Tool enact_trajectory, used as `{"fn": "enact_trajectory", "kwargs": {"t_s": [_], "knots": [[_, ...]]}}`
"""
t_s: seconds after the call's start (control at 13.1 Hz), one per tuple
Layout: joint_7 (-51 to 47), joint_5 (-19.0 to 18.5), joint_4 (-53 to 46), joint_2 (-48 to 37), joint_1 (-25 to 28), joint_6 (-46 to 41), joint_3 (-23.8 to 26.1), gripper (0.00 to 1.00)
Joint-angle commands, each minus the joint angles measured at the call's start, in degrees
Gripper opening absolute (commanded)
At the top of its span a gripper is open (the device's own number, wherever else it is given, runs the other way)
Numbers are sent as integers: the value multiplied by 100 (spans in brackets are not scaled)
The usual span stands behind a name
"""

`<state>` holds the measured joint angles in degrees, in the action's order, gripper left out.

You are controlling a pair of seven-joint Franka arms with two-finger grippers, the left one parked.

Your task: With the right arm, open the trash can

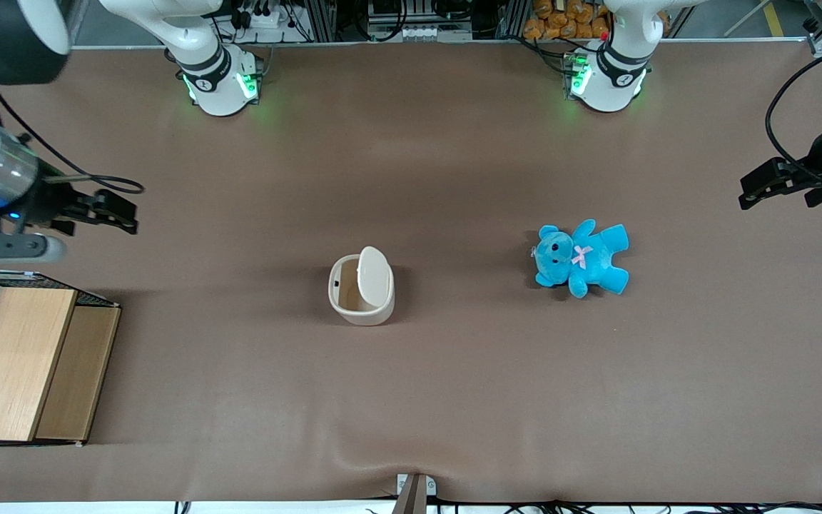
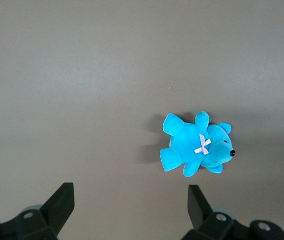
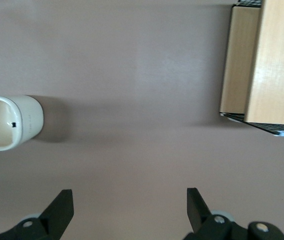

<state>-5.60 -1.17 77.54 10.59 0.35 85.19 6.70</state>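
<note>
The cream-white trash can stands in the middle of the brown table. Its flip lid is raised, and the tan inside shows. The right wrist view also shows the trash can with its mouth uncovered. My right gripper is open and empty. It hovers above bare table toward the working arm's end, well apart from the trash can. Its two black fingers stand wide apart in the right wrist view, with only table between them.
A wooden box with wire mesh stands at the working arm's end of the table, nearer the front camera than my gripper; it also shows in the right wrist view. A blue teddy lies toward the parked arm's end.
</note>
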Motion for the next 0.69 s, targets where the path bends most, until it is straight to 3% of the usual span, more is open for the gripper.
{"fn": "enact_trajectory", "kwargs": {"t_s": [0.0,0.61], "knots": [[208,82,138,-311,-280,-143,86,100],[498,161,472,-759,-544,-249,86,100]]}}
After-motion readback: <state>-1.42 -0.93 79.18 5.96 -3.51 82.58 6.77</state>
